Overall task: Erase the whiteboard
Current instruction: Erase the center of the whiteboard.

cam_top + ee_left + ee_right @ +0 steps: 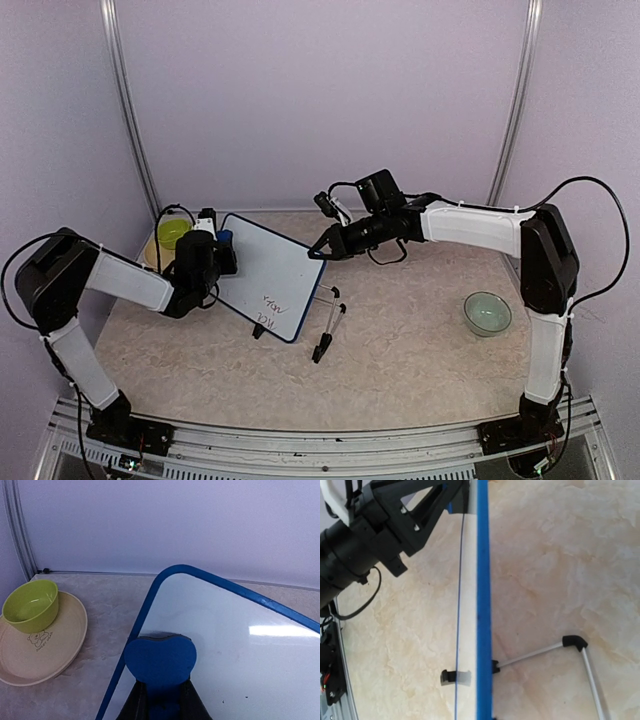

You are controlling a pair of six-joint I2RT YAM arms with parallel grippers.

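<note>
1. The board [265,265] stands tilted on its legs [545,652], left of the tabletop's [400,350] middle. Your left hand [162,702] is clamped on the blue eraser [160,657], which presses the board's face near the corner closest to the far-left corner of the tabletop. Your right hand [322,250] is closed narrow at the board's far-right edge and seems to pinch the frame.
2. The marker writing [275,305] sits at the opposite end, toward the near edge. The eraser has the whole length of the board to cross. If the stroke runs short or drifts sideways, it will likely miss the marks.
3. If you push too hard, the board may flex, fold back on its legs or skid. The right hand's pinch is thin and on one edge only, so it could slip off the frame.
4. If you press too lightly, the eraser may skate over the ink and smear it.
5. The eraser sits close to the board's left frame. A small drift left could run it off the edge and catch the frame, which would jerk the board.
6. The plate [70,645] with the green bowl [31,605] lies just beside that corner. A wide backswing of the left arm could knock it.
7. From the wrist views you cannot tell how deep the right hand's hold is. Treat it as weak.
</note>
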